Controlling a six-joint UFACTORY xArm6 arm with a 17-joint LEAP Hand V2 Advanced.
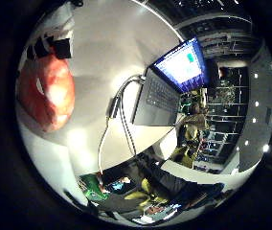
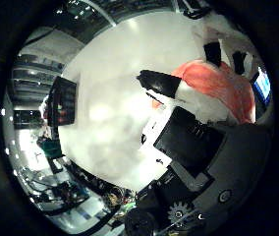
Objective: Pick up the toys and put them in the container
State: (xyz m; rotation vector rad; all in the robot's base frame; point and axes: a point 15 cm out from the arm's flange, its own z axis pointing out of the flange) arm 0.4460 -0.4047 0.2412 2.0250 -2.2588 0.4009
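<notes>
Toy first: a soft orange-red plush toy (image 1: pixel 47 93), rounded and lumpy, fills one side of the little-finger-side palm view, so it sits close to the palm. White and black fingers (image 1: pixel 50 45) of the right hand (image 2: pixel 198 123) lie against the toy's upper part, and in the thumb-side view a white finger with a black tip (image 2: pixel 161 83) crosses in front of the same orange-red plush. The fingers look wrapped about the toy, holding it against the palm, though the far side of the grip is hidden.

Beneath the toy spreads a round white table (image 1: pixel 112 43). Whether the toy touches the tabletop or hangs above it cannot be told from these views.

Well apart from the toy, on the same table, an open grey laptop (image 1: pixel 157 98) stands with its blue-white screen (image 1: pixel 184 64) lit. A small dark adapter (image 1: pixel 113 108) lies on the table between the toy and the laptop, nearer the laptop.

On the opposite side of the toy, at the table's far edge in the thumb-side view, a dark flat panel (image 2: pixel 63 101) stands upright.

Beyond the table edge past the laptop, shelving with cluttered items (image 1: pixel 222 91) shows in the dim room. No container is seen in either view.
</notes>
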